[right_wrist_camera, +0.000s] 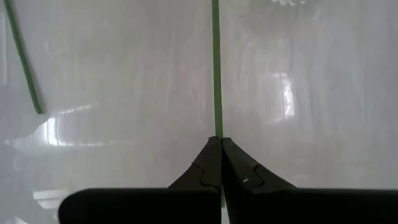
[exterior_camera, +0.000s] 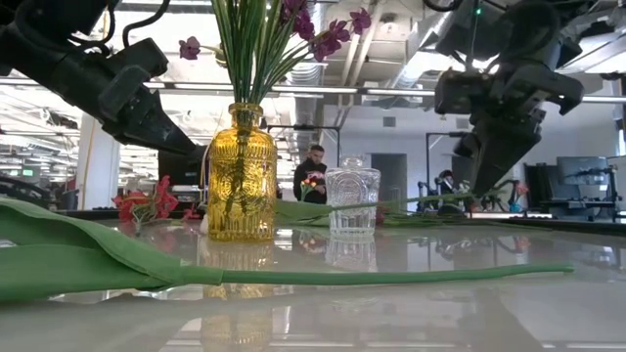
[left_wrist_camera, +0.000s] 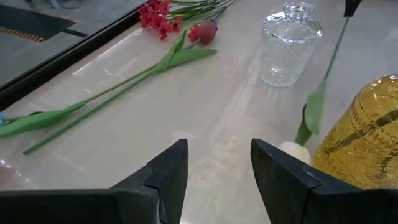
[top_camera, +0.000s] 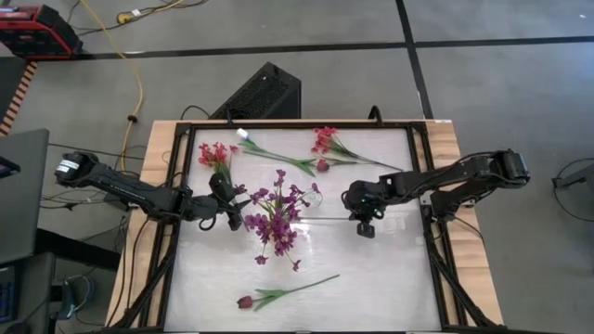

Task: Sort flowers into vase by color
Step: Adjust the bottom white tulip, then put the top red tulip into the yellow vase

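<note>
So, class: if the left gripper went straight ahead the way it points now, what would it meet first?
Probably the clear glass bottle. The open left gripper faces bare table first; the yellow vase sits just beside that line, though depth is unclear.

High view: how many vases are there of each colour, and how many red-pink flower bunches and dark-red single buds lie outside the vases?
Yellow ribbed glass vase: 1
Clear cut-glass vase: 1
Red-pink flower bunches: 2
Dark-red single buds on green stems: 2
Total: 6
</note>
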{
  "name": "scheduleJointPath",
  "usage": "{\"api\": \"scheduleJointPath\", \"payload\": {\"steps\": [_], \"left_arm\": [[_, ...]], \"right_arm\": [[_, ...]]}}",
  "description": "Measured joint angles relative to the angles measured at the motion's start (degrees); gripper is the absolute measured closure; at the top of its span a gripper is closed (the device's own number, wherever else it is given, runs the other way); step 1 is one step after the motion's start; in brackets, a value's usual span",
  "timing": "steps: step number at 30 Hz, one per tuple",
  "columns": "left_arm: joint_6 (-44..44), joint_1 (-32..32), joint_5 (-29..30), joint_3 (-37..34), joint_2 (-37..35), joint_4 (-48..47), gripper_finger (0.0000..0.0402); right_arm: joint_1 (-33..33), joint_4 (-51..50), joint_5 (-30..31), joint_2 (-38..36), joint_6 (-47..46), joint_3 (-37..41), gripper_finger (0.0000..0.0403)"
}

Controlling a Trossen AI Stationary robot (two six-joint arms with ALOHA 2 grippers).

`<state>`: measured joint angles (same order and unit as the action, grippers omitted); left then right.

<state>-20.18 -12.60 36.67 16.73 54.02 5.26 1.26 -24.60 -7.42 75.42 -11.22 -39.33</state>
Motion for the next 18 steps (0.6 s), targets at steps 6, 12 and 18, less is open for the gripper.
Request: {"api": "scheduleJointPath", "payload": {"steps": [6, 12, 18], "left_arm": [[0.0, 0.0, 0.0, 0.0, 0.0, 0.02, 0.0237], [0.78, 0.02, 1.14, 0.0, 0.0, 0.08, 0.0237], [5.9, 6.67, 0.23, 0.0, 0.0, 3.29, 0.0242]], "right_arm": [[-0.02, 0.15, 0.0, 0.0, -0.97, -0.02, 0.0367], [-0.05, 0.21, 0.01, 0.0, -0.95, -0.04, 0.0338], [-0.07, 1.54, 0.0, 0.0, 1.06, -0.04, 0.0291]]}}
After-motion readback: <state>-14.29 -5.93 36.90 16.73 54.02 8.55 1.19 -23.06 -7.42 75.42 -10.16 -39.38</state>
